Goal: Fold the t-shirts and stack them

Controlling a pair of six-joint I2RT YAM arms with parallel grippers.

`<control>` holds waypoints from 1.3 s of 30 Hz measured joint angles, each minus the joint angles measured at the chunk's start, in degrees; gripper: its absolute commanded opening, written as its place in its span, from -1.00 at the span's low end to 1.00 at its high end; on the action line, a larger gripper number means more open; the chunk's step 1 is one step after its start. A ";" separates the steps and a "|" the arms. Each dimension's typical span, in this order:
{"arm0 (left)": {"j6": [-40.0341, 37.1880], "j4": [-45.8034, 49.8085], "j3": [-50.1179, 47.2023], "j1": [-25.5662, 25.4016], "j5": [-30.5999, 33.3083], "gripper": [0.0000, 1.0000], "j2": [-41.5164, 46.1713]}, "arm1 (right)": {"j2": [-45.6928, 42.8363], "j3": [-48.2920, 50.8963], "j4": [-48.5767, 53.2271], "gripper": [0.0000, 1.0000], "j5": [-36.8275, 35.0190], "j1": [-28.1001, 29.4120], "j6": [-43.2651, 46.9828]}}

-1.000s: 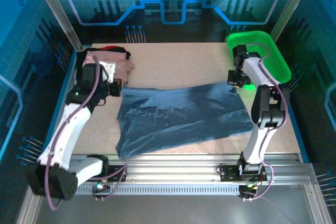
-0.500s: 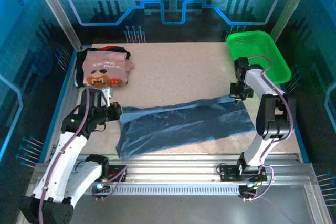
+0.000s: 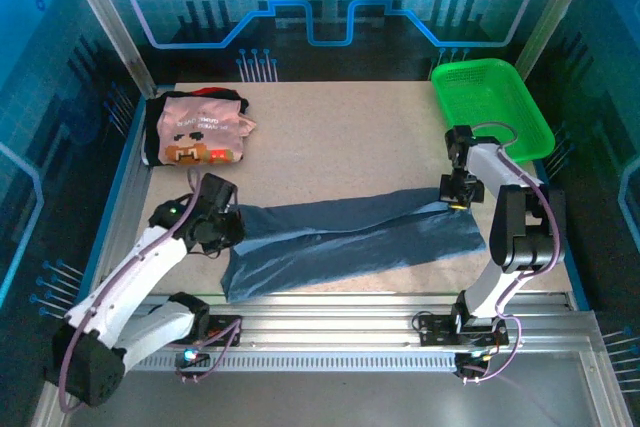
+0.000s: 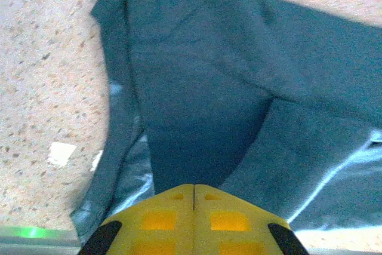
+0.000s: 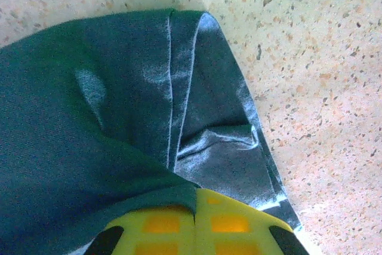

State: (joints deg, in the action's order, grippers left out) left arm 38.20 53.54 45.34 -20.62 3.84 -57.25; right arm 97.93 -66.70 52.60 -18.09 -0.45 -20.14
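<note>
The slate-blue t-shirt (image 3: 350, 240) lies as a long band across the near half of the table, its upper edge folded over toward the front. My left gripper (image 3: 232, 221) is shut on the shirt's left edge; the left wrist view has the dark cloth (image 4: 203, 88) running out of the closed yellow jaws. My right gripper (image 3: 452, 199) is shut on the shirt's right upper corner, and in the right wrist view a fold of cloth (image 5: 107, 147) comes out of the closed jaws. The pale pink printed t-shirt (image 3: 200, 132) lies folded at the back left on a black t-shirt (image 3: 152, 119).
A bright green mesh basket (image 3: 492, 102) stands at the back right corner. Bare speckled tabletop (image 3: 340, 137) stretches between the folded pile and the basket. A metal rail (image 3: 350, 322) runs along the near edge.
Both grippers have carried the blue shirt's far edge toward the front, folding it into a narrower band. The left arm has moved off the pink shirt, which is now in full view.
</note>
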 measured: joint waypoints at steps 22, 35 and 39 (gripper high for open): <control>8.15 3.02 2.05 -7.41 10.43 0.43 3.10 | -12.26 1.88 -0.22 0.36 0.22 -2.60 -6.14; 2.25 -9.57 6.36 -7.48 6.80 0.41 -9.01 | -15.98 5.01 -1.20 0.29 8.11 -1.79 -9.25; 2.32 -15.39 5.68 -7.58 2.89 0.36 -12.00 | -13.31 11.50 -2.78 0.29 14.62 -5.77 -11.26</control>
State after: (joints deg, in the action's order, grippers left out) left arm 40.51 38.15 51.03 -28.21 6.72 -69.25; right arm 84.62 -55.20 49.82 -3.46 -6.22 -31.40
